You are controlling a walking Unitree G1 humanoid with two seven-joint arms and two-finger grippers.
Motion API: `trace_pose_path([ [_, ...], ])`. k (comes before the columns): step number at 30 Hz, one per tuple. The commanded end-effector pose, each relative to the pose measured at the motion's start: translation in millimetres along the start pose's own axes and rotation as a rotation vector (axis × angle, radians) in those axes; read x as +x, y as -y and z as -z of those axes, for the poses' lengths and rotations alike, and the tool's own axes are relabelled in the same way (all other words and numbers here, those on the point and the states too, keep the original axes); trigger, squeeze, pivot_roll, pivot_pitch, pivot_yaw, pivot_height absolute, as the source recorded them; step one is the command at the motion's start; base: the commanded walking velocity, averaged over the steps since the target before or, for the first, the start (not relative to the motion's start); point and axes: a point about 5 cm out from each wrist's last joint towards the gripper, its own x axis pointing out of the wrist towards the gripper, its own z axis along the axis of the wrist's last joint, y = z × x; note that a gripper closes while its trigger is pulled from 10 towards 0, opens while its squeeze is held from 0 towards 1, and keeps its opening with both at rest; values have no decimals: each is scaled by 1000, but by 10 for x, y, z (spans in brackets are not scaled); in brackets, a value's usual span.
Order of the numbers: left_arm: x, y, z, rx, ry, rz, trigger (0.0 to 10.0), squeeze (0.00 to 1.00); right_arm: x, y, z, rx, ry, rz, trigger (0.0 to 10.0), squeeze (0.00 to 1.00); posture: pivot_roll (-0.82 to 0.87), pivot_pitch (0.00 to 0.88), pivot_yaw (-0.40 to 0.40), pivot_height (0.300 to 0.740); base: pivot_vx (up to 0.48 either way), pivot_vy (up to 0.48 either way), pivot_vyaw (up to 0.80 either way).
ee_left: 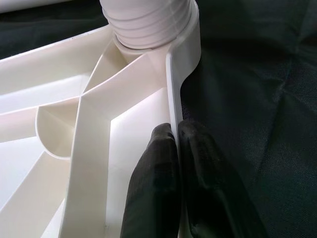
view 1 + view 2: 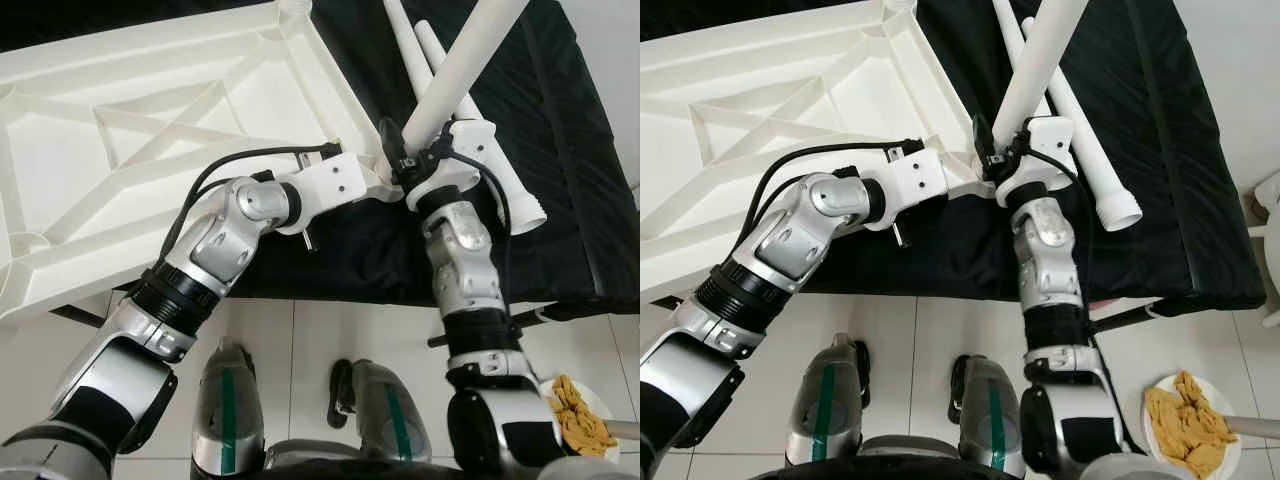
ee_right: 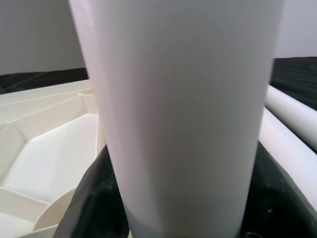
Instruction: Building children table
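In the left wrist view the left gripper [image 1: 176,148] is clenched on the thin side wall of the upturned white tabletop [image 1: 89,144], one black finger [image 1: 153,188] inside the rim and the other outside against the black cloth [image 1: 257,99]; just beyond the fingers the threaded end of a white table leg [image 1: 148,22] sits in the tabletop's corner socket; the head views do not reveal that thread or the pinch, since the left wrist housing covers the fingers there.

In the right wrist view the right gripper's black fingers [image 3: 86,198] grasp that same leg, one on each side, and the leg's smooth tube blocks most of the frame; behind it lie the tabletop's ribbed underside and two more white tubes; the right eye view places this grip low on the leg [image 2: 1035,70], near the corner, with the leg rising tilted away from the robot; the right gripper [image 2: 990,145] sits just beside the left wrist.

The head views add the wider layout: the tabletop [image 2: 150,130] lies underside up, partly on the black cloth; the spare legs [image 2: 500,170] lie on the cloth behind the held leg.

A white plate [image 2: 1160,390] on the tiled floor by the robot's right foot holds yellow-brown crinkled pieces [image 2: 1185,425]; what they are I cannot tell.
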Motion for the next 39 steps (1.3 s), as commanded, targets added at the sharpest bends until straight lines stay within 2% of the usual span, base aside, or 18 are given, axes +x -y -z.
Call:
trace_pose_path([
  [1,43,75,-14,21,-6,26,10000,0,13,-18,-74,5,33,26,10000,0,57,63,-74,740,0,0,0],
  [3,42,71,-21,20,-5,23,10000,0,-22,-90,-34,24,8,99,10000,0,59,64,-75,740,0,0,0],
  [5,42,72,-22,19,-4,23,10000,0,-27,-141,-48,21,14,90,10000,0,53,65,-72,740,0,0,0],
  [12,50,67,-23,19,-4,19,10000,0,-45,-112,-56,-13,-2,106,10000,0,51,66,-75,740,0,0,0],
  [13,51,61,-23,18,-4,17,10000,0,-55,-113,-61,-17,1,96,10000,796,51,67,-77,740,0,0,0],
  [15,50,58,-22,17,-4,16,10000,0,-61,-118,-68,-20,4,91,10000,796,51,67,-77,740,0,0,0],
  [16,50,56,-21,17,-5,14,10000,0,-65,-107,-80,-9,14,86,10000,1000,50,66,-77,740,0,0,0],
  [20,49,56,-21,18,-5,13,10000,0,-67,-89,-94,-16,19,86,10000,1000,50,66,-77,740,0,0,0],
  [23,48,53,-19,19,-5,10,10000,0,-55,4,-120,-30,12,44,10000,1000,49,63,-78,740,0,0,0],
  [24,48,52,-19,20,-5,10,10000,0,-50,23,-116,-33,4,15,10000,820,49,63,-78,740,0,0,0],
  [25,49,51,-19,21,-4,9,10000,0,-48,31,-114,-35,-3,-3,10000,820,49,63,-78,740,0,0,0],
  [26,50,49,-22,20,-4,9,10000,0,-45,38,-101,-27,-18,-39,10000,0,48,62,-75,740,0,0,0],
  [31,52,41,-25,25,-4,8,10000,0,-34,58,-98,-15,-36,-154,10000,0,46,59,-74,740,0,0,0],
  [34,56,20,-29,33,-5,-3,10000,0,-4,125,-100,-21,-61,-263,10000,0,47,54,-74,740,0,0,0],
  [39,59,15,-30,34,-5,-4,10000,0,11,154,-103,-45,-72,-328,10000,0,49,49,-75,740,0,0,0],
])
